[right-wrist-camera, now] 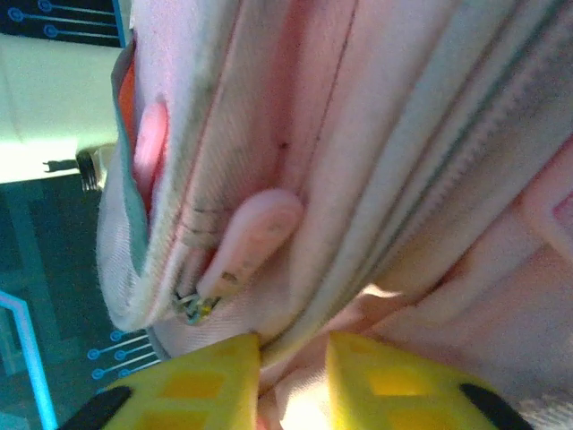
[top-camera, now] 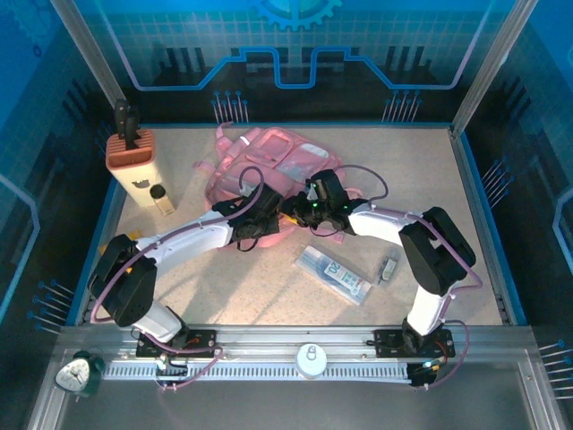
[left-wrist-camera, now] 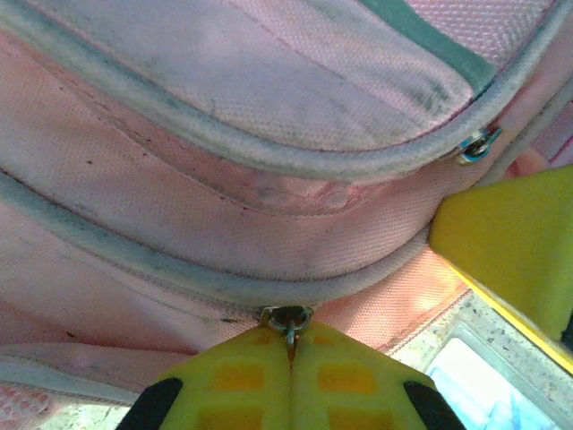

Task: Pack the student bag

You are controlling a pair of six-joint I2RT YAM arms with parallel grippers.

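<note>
Speckled tabletop (top-camera: 235, 285) bears soft pink student bag (top-camera: 285, 161).

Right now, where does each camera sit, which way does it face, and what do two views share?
Top external: above and behind the arms, looking down at the table; both arms show.
Left wrist: on the left arm, facing the student bag; left pincer shut on a zipper pull.
Right wrist: on the right arm, facing the bag's side; right pincer pinching fabric.
Shared: both wrist views show the bag.
</note>
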